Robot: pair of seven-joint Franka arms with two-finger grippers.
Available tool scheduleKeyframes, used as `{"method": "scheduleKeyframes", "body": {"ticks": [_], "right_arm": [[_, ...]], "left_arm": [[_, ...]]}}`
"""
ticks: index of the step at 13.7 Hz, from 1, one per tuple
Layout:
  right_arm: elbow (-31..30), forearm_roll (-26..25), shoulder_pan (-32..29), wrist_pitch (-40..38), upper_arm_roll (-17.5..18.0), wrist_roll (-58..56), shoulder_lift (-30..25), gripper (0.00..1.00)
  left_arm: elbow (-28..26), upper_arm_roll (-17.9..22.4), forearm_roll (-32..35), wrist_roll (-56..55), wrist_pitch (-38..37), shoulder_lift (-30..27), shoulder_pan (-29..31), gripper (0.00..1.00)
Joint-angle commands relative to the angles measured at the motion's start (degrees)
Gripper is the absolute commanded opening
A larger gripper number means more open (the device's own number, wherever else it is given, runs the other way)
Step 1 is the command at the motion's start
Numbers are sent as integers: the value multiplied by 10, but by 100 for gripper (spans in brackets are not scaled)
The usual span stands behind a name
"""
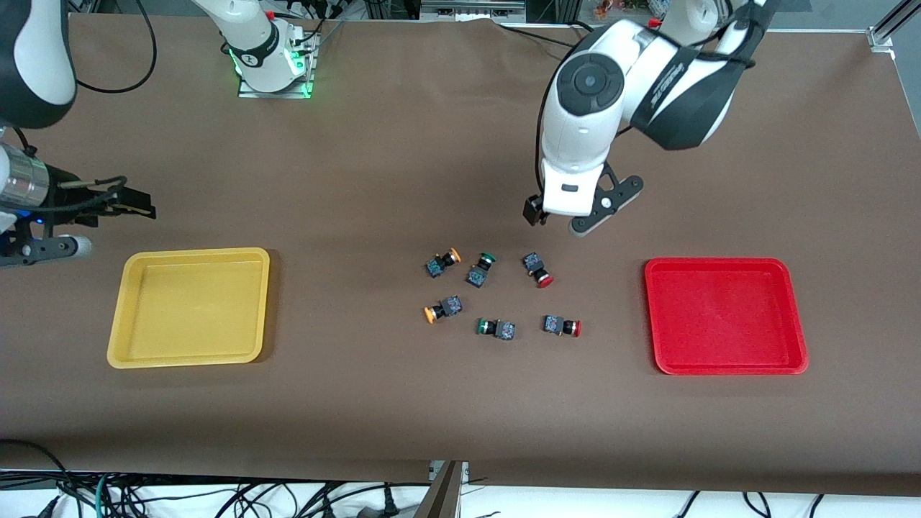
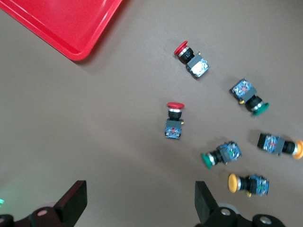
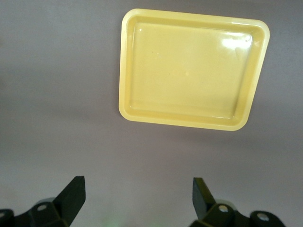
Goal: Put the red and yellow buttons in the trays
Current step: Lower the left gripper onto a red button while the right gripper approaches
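Observation:
Two red buttons (image 1: 540,271) (image 1: 563,326) and two yellow buttons (image 1: 442,262) (image 1: 440,310) lie in a loose cluster mid-table. The red tray (image 1: 725,316) sits toward the left arm's end and holds nothing. The yellow tray (image 1: 191,309) sits toward the right arm's end and holds nothing. My left gripper (image 1: 560,218) is open and empty over bare table beside the cluster. Its wrist view shows the red buttons (image 2: 174,121) (image 2: 191,59) and the yellow buttons (image 2: 279,144) (image 2: 248,184). My right gripper (image 1: 133,205) is open and empty over bare table beside the yellow tray (image 3: 124,71).
Two green-capped buttons (image 1: 481,269) (image 1: 496,328) lie among the others, and they also show in the left wrist view (image 2: 249,97) (image 2: 221,155). A corner of the red tray (image 2: 71,23) shows there too. Brown table surface spreads between the cluster and each tray.

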Motion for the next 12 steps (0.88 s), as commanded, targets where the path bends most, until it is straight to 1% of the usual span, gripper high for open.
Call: {"method": "scheduleKeyframes", "body": {"ticks": [1,3,5,6,9,10,12], "right_arm": [[10,2,1,19,4,9,29,100],[10,4,8,59,8,10,58,100],[10,3,34,92,8,10,81,100],[10,2,48,104,8,25,91,100],[10,2,87,139,8,114,115,100],[10,2,102,150,8,162,126,100],[10,3,138,175,8,261,146,100]], "left_arm": [[2,1,20,-33,48,44,1,100],[-8,3,22,-32,102,75,3,100],[-45,4,62,-37,183,93,5,100],[-63,6,72,-38,225,104,6,100],[-68,7,121,-49,281,157,10,100],[-68,7,140,-58,293,173,13,100],[-73,7,170,-59,297,187,13,100]]}}
